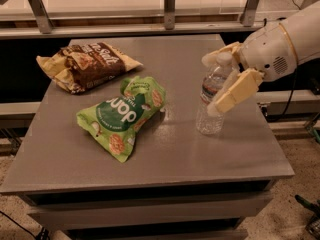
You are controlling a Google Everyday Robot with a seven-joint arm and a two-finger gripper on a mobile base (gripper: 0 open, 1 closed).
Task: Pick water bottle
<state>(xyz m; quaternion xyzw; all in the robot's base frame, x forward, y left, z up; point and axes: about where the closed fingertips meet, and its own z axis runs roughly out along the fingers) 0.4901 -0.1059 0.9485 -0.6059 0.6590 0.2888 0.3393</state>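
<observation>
The water bottle [208,120] is clear ribbed plastic with a white cap and a label band. It stands upright on the right part of the grey table [165,154]. My gripper [213,83] reaches in from the right at the height of the bottle's upper half. Its two cream fingers are spread, one behind the bottle's neck and one in front of its middle, so the bottle sits between them. The front finger [237,91] hides part of the label. The bottle's base rests on the table.
A green snack bag [124,115] lies in the middle of the table, left of the bottle. A brown chip bag [85,66] lies at the back left. A metal rail [150,29] with posts runs behind the table. The table's right edge is close to the bottle.
</observation>
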